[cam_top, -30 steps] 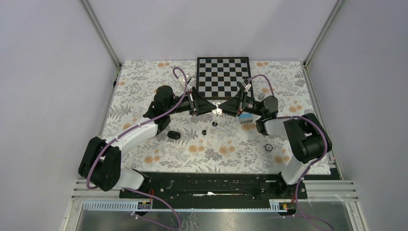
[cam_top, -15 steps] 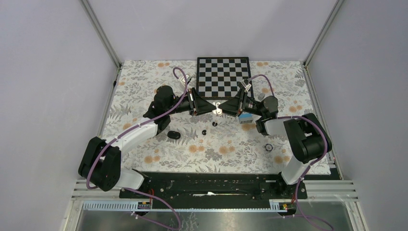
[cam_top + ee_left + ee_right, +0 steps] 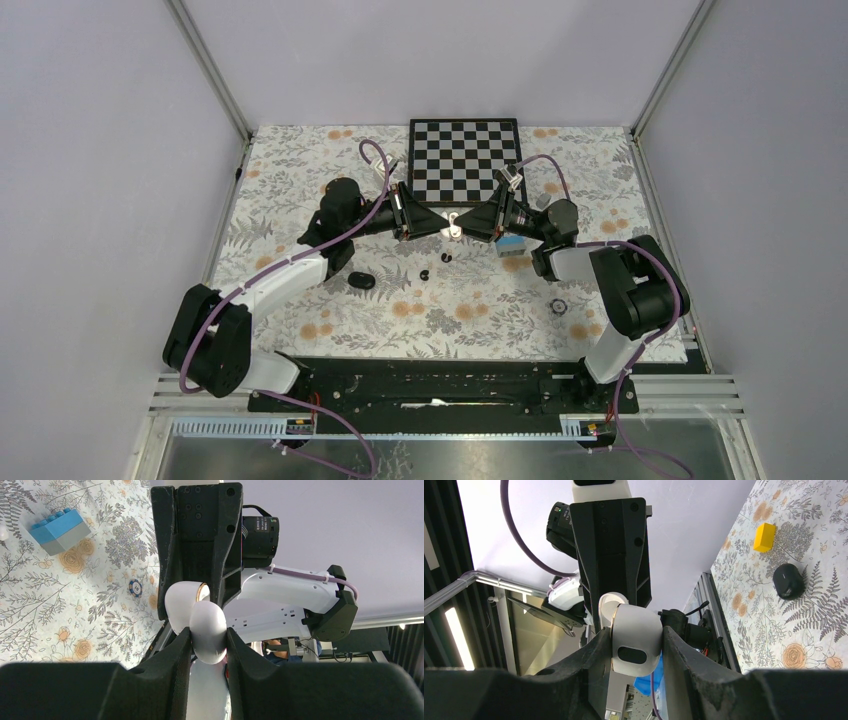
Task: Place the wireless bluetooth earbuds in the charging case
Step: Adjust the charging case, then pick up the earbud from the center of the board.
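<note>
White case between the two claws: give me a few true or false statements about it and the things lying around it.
Both the left claw and the right claw grip the white case. True.
The blue and grey brick sits on the chessboard. False: it lies on the flowered cloth.
A black oval object lies on the cloth near a yellow block. True.
The two small black earbuds lie on the chessboard. False: they are on the cloth, nearer the arms.
</note>
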Robot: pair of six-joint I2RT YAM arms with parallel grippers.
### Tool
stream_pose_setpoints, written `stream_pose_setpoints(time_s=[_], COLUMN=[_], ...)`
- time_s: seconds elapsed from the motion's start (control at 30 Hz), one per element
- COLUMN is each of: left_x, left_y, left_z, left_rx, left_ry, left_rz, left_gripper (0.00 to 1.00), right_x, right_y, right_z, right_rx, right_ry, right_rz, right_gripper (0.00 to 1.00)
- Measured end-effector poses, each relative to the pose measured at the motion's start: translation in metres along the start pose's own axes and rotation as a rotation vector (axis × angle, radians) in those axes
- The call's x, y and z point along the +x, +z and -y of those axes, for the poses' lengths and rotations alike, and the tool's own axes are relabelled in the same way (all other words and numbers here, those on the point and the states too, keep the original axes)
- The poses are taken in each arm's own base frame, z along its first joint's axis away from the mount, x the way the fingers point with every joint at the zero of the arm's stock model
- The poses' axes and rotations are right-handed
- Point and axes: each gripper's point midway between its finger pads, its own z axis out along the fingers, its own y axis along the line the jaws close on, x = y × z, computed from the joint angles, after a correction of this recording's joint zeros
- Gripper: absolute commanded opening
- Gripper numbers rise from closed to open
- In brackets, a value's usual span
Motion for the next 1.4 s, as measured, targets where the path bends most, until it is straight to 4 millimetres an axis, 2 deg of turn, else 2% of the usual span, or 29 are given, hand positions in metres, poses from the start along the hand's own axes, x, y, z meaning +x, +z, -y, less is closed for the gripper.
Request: stream_pose_setpoints(time_s=[0.2, 0.27, 0.3, 0.37, 0.4, 0.5, 0.57, 0.83, 1.07, 1.17, 1.27, 1.33, 1.4], left_x=[0.0, 0.0, 0.001, 0.001, 0.001, 0.001, 0.001, -0.012, -0.021, -0.015, -0.008, -0.005, -0.002], left_y=[0.0, 0.0, 0.0, 0.0, 0.0, -0.001, -0.001, -0.015, -0.041, -0.049, -0.055, -0.058, -0.062], left_z=[0.0, -0.001, -0.001, -0.002, -0.002, -0.003, -0.006, -0.022, -0.023, -0.033, -0.044, -0.051, -0.056], left_rx=[-0.001, -0.004, -0.005, -0.007, -0.007, -0.013, -0.023, -0.084, -0.109, -0.141, -0.177, -0.2, -0.221], left_ry=[-0.001, -0.004, -0.006, -0.007, -0.007, -0.008, -0.012, -0.022, 0.019, 0.016, 0.003, 0.005, 0.006], left_rz=[0.0, -0.001, -0.002, -0.002, -0.002, -0.003, -0.004, 0.026, 0.04, 0.006, -0.026, -0.036, -0.048], left_gripper=[0.09, 0.05, 0.04, 0.0, 0.0, 0.0, 0.0, 0.0, 0.0, 0.0, 0.0, 0.0, 0.0], right_x=[0.0, 0.001, 0.001, 0.001, 0.001, 0.001, 0.001, 0.007, 0.006, -0.002, -0.034, -0.05, -0.055], right_y=[0.0, -0.001, -0.001, -0.001, -0.001, -0.001, -0.001, -0.006, -0.025, -0.027, -0.03, -0.041, -0.06], right_z=[0.0, 0.001, 0.001, 0.001, 0.001, 0.001, 0.001, 0.008, 0.03, 0.048, 0.063, 0.068, 0.079], right_rx=[-0.001, 0.001, 0.001, 0.001, 0.002, 0.002, 0.002, 0.017, 0.105, 0.269, 0.532, 0.696, 0.839], right_ry=[-0.001, 0.001, 0.001, 0.002, 0.002, 0.006, 0.009, 0.021, 0.008, -0.055, -0.19, -0.291, -0.344], right_rz=[0.001, 0.001, 0.001, 0.001, 0.001, 0.0, -0.001, -0.012, 0.019, 0.058, 0.154, 0.196, 0.21], right_gripper=[0.0, 0.05, 0.15, 0.44, 0.53, 0.67, 0.73, 0.72, 0.72, 0.76, 0.78, 0.75, 0.7])
